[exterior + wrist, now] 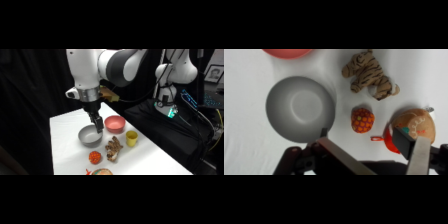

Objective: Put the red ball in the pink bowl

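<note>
Claw [97, 126] hangs above the red ball, its two fingers spread apart and holding nothing; in the wrist view the fingers [416, 150] rise from the lower edge with a wide gap between them. Grey bowl: round, smooth, empty. Pink bowl [114, 123]: round, coral, just beside the grey bowl, on its far side from the ball. Red ball [362, 119]: small, red-orange, dotted texture, resting on the worktop [67, 140] near the grey bowl, apart from the pink bowl. Striped plush tiger [369, 74] lies between ball and yellow cup [131, 138]. Larger orange-and-pale round toy [415, 125] sits near the ball. Worktop: white, flat; dark cloth backdrop behind.
</note>
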